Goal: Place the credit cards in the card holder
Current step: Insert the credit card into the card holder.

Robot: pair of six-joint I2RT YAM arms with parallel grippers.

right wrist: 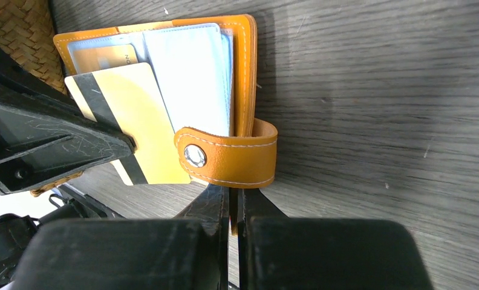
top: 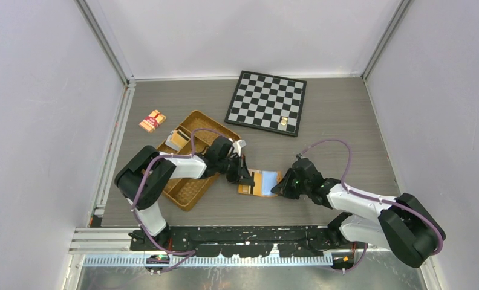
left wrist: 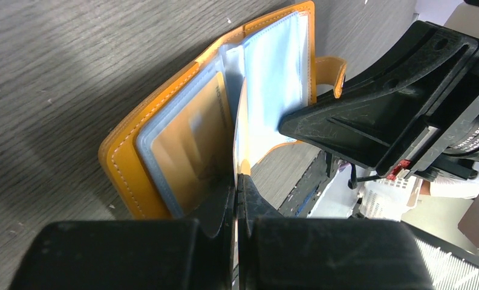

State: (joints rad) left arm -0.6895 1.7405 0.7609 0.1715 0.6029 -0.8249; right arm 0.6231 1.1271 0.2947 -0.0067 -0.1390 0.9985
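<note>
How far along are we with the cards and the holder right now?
One gold card already looks sleeved inside the open orange card holder. In hand: the left claw is shut on a yellow dark-striped card lying over the open holder, not yet pocketed; the right claw pinches the holder's edge under the snap strap. Left: slide that card in. I can't make out other loose cards.

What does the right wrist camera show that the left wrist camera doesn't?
Only right wrist: the metal snap on the strap, the dark-striped face of the yellow card, and a corner of the woven tray. Only left wrist: that card edge-on, pinched in the left end effector. Both: the open orange card holder with clear sleeves, one holding a gold card.
</note>
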